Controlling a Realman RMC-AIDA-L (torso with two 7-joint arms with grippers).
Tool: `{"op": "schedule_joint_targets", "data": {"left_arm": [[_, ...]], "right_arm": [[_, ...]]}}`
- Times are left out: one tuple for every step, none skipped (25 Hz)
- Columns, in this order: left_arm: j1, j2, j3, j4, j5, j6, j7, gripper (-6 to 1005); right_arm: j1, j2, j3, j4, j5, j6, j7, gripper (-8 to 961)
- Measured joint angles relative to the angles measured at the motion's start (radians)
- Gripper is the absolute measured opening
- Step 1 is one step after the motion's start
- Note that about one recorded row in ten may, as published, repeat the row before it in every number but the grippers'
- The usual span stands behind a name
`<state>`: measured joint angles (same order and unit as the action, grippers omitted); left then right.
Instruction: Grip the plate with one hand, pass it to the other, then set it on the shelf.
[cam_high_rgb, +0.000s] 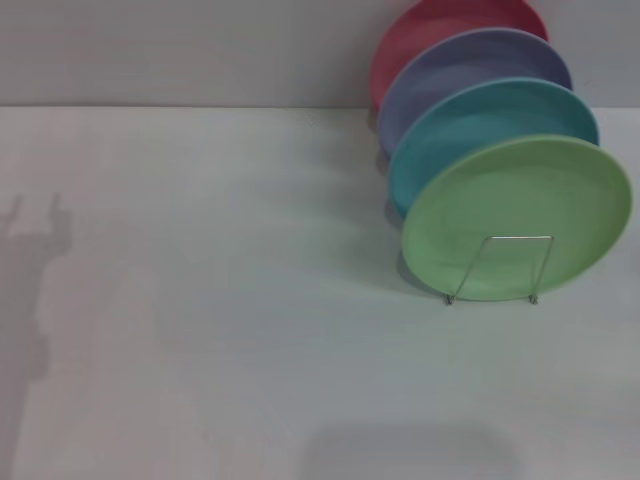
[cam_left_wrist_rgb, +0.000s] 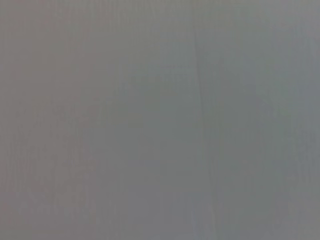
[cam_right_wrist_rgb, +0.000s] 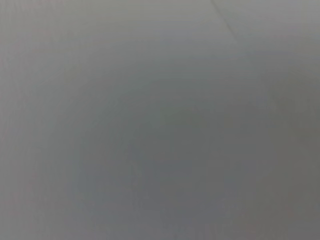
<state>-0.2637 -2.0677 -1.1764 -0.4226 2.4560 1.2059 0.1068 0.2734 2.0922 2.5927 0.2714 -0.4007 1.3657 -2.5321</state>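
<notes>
The green plate hides most of the wire rack.

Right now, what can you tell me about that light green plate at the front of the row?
The light green plate is round, shallow and plain, with a matte, plastic-looking surface and a slightly raised rim. It stands nearly upright on edge, tilted back, in the thin silver wire rack, one bent loop crossing its lower face. It is the frontmost of four plates; the turquoise plate stands right behind it, partly hidden. The rack rests on the white table. No gripper shows near it.
</notes>
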Motion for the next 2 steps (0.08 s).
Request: {"op": "schedule_joint_targets", "data": {"left_arm": [[0.000, 0.000, -0.003, 0.004, 0.000, 0.000, 0.000, 465], [0.000, 0.001, -0.006, 0.008, 0.000, -0.001, 0.000, 465]], "right_arm": [[-0.001, 0.000, -0.002, -0.003, 0.000, -0.001, -0.001, 562], [-0.002, 0.000, -0.006, -0.005, 0.000, -0.003, -0.004, 562]]}}
